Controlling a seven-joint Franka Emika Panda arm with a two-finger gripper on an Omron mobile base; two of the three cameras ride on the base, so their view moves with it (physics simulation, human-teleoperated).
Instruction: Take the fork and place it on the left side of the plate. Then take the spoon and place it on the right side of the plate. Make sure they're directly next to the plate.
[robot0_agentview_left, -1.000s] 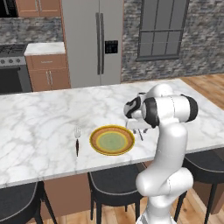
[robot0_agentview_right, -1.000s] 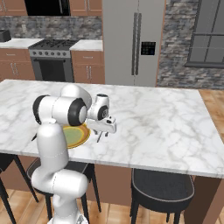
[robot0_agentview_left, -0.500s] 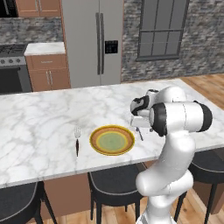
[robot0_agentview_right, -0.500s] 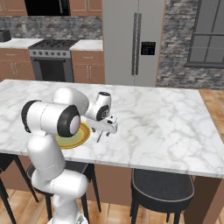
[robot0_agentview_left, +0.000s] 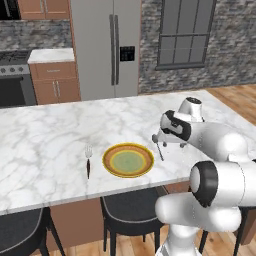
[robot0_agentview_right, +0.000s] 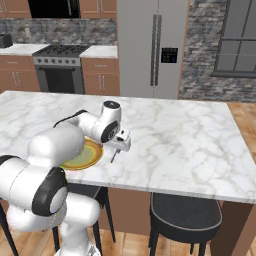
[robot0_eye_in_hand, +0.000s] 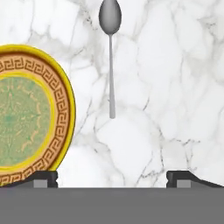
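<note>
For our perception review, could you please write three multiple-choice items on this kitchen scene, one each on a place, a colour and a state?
1. Where does the spoon lie?
A. on the counter beside the plate, apart from its rim
B. in the middle of the plate
C. on a stool

2. What colour is the fork's handle?
A. bright red
B. dark brown-black
C. white

3. How does the gripper stand?
A. shut on the spoon
B. shut on the fork
C. open and holding nothing

Answers:
1 A: the hand view shows bare marble between the spoon and the yellow rim.
2 B: in the left base view the handle below the silver tines is dark.
3 C: in the hand view the two fingertips sit wide apart, with the spoon lying free on the counter beyond them.
</note>
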